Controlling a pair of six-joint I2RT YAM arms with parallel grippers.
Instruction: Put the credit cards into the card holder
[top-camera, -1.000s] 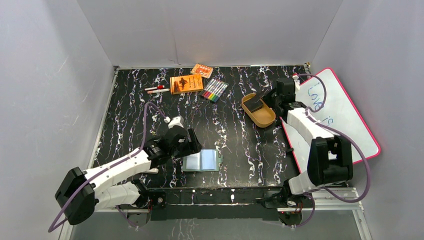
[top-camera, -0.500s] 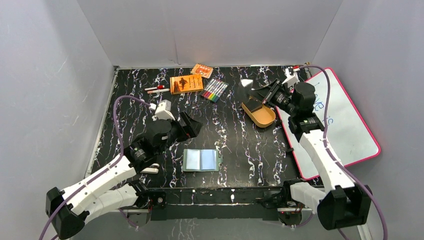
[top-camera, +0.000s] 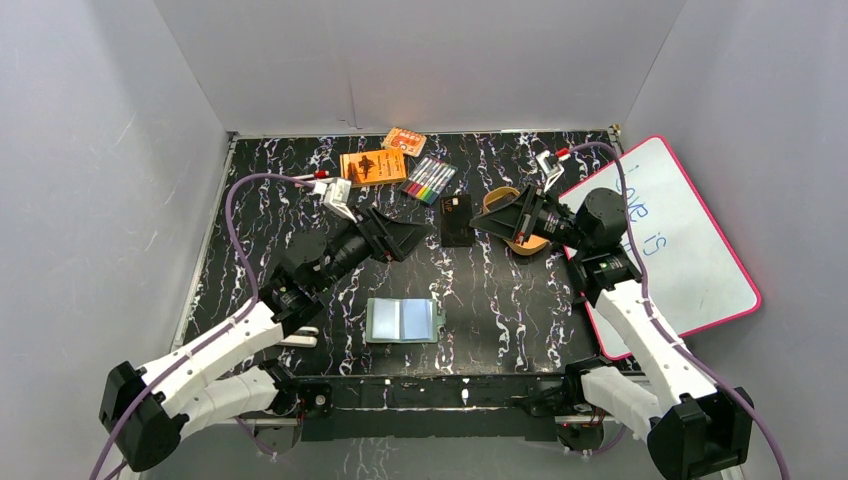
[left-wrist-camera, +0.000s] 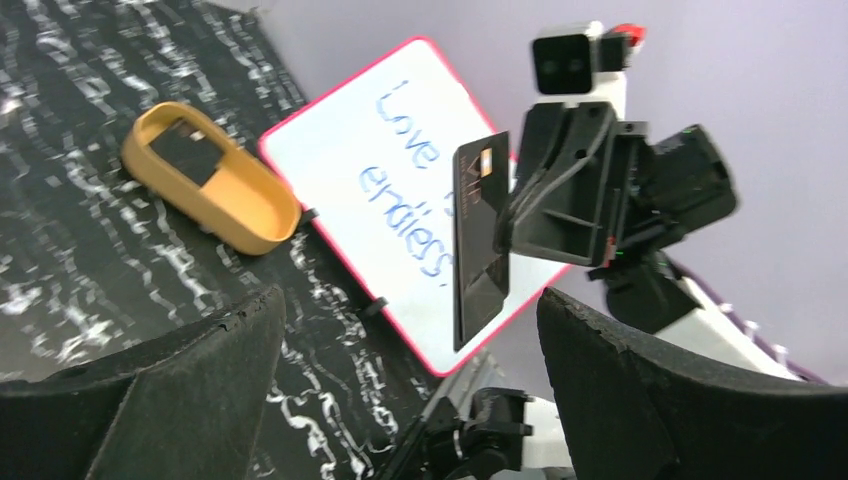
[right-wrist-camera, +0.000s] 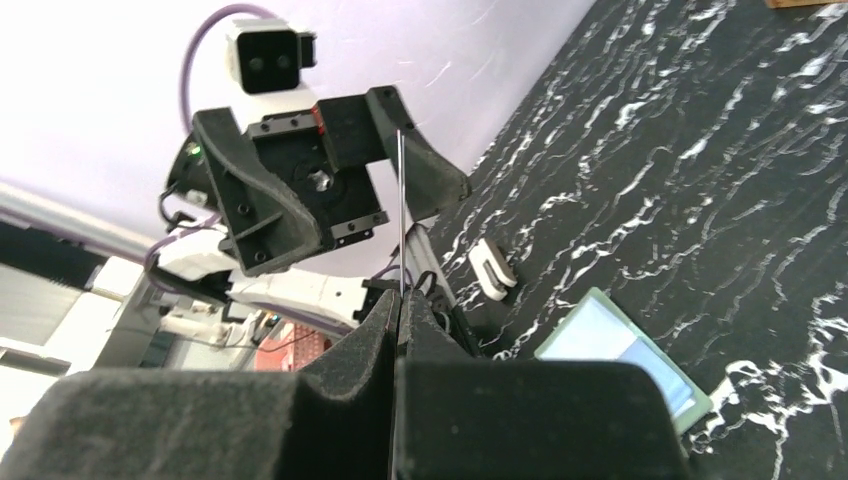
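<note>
The card holder (top-camera: 402, 320) lies open on the near counter (top-camera: 260, 235), somewhat closer to the spread, empty left jaws, and beyond it, in the air, the right jaws clench one credit card (top-camera: 457, 220) by a long edge, face up, long axis across the gap between them.

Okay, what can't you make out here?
Top view: tan oval tray partly behind right end effector.
Right wrist: thin dark grey card edge-on, face unseen.
Left wrist: writing on pink-edged whiteboard partly covered by that card.
Top view: sage-green card holder, sleeve contents too small.
</note>
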